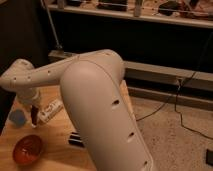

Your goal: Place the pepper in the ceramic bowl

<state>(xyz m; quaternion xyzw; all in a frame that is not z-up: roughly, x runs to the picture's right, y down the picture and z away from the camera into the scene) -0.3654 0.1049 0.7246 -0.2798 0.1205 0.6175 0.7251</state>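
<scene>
My gripper [33,107] hangs at the end of the white arm [95,110], over the left part of the wooden table [57,150]. It is shut on the pepper [34,116], a slender dark red chili that hangs upright below the fingers. The ceramic bowl [27,149], glossy orange-red, sits at the table's front left, below and slightly left of the pepper. The pepper hangs above the table between the blue cup and the white tube, not over the bowl.
A small blue cup [17,118] stands left of the gripper. A white tube with red print [50,110] lies just to its right. A dark flat object [75,140] lies beside the arm. Cables [170,102] trail over the floor at right.
</scene>
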